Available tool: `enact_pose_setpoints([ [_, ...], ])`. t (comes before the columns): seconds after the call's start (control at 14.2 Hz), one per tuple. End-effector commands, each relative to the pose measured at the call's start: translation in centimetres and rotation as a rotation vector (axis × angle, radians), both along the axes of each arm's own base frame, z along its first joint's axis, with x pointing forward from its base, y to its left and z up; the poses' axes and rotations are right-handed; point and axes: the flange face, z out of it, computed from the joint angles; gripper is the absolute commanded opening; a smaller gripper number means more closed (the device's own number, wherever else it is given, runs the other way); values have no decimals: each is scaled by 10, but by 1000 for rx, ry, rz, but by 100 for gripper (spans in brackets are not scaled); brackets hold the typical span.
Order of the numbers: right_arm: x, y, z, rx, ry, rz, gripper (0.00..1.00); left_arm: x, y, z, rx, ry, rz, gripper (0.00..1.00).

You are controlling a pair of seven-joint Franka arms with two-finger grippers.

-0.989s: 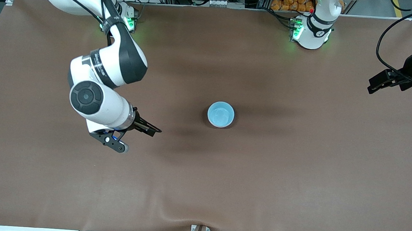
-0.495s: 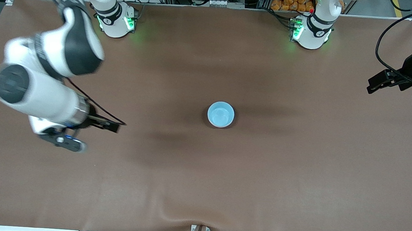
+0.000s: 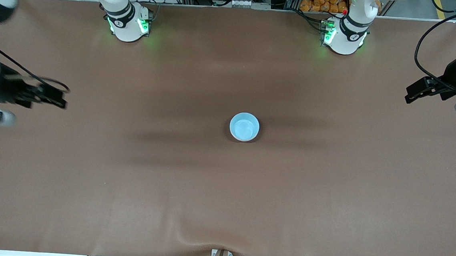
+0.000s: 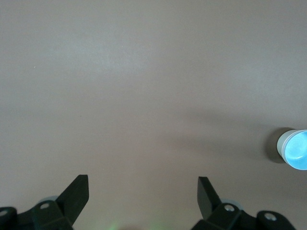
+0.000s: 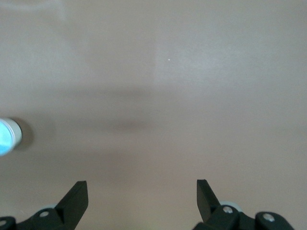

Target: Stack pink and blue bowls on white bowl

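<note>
Mid-table [image 3: 327,199] — blue bowl [image 3: 244,126], tools apart

Bowl stack [image 3: 244,126] mid-table [image 3: 223,192] (hands well apart).

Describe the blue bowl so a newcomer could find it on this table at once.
On the brown table, look to the middle, about midway between the two arms' ends. The blue bowl sits there upright. It is round, light sky blue, and the only dish in sight; neither claw is near it.
</note>
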Motion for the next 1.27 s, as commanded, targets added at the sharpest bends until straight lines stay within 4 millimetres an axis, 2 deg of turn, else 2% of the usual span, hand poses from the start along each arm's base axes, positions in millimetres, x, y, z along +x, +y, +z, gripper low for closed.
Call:
enact_pose_setpoints([
  [0.0, -49, -12, 18, -12, -24, 56, 100, -8, -1, 5, -20, -17, -10, 100],
  [0.28, -74, -32, 29, -42, -4, 31, 100, -8, -1, 4, -20, -15, -10, 100],
  [0.49, -91, -32, 29, -61, -7, 35, 100, -7, -1, 5, -20, -18, -10, 100],
  [0.57, -94, -26, 28, -65, -14, 47, 100, -7, -1, 6, -20, -21, -10, 100],
  [0.71, -96, -14, 25, -98, -10, 75, 100, -6, -2, 6, -20, -23, -15, 100],
  [0.78, -95, -13, 26, -103, -13, 76, 100, -5, -1, 6, -25, -24, -12, 100],
  [1.2, -91, -24, 29, -103, -20, 56, 100, 1, -3, 4, -80, -29, -5, 100],
])
